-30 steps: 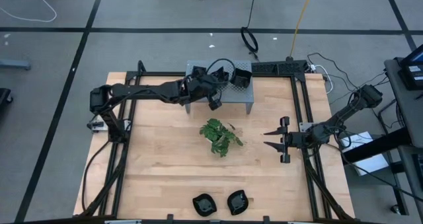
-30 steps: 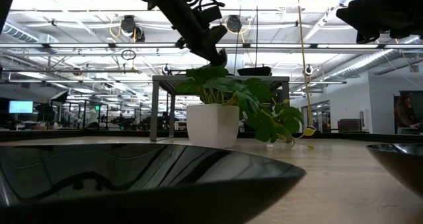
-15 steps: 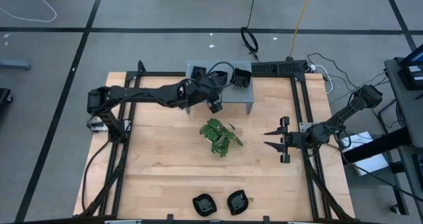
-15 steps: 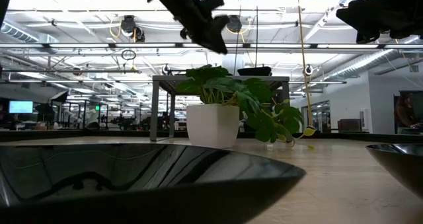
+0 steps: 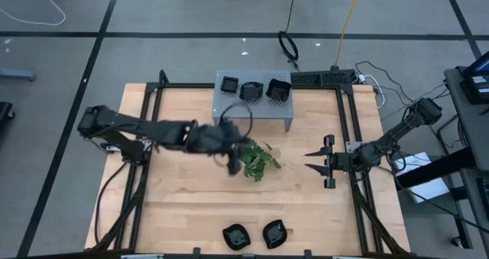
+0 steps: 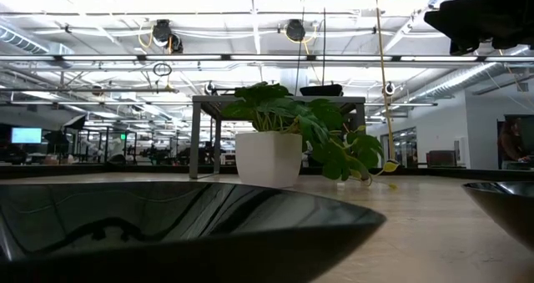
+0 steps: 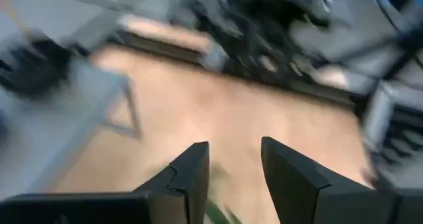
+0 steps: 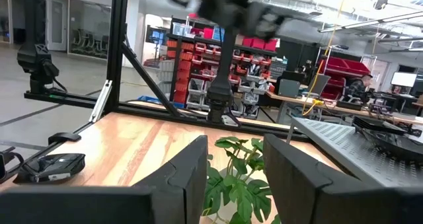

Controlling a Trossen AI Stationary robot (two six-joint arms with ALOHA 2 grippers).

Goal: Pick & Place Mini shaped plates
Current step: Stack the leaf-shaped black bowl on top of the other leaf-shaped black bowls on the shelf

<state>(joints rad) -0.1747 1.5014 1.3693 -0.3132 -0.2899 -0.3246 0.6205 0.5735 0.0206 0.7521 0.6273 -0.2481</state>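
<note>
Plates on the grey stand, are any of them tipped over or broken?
Nothing stands out. Three mini shaped plates sit flat and side by side on the grey perforated stand, and two more sit at the table's near edge. None looks tipped or cracked, and nothing is spilled.

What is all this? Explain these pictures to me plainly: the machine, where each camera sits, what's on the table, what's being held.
Two dark robot arms work at a wooden table. One picture looks straight down, one sits at table level, and one camera rides on each wrist. The left gripper hangs by the left side of a green plant, fingers apart, holding nothing. The right gripper waits near the table's right edge, also open and empty. Three small black plates sit on a grey stand; two more lie at the near edge.
</note>
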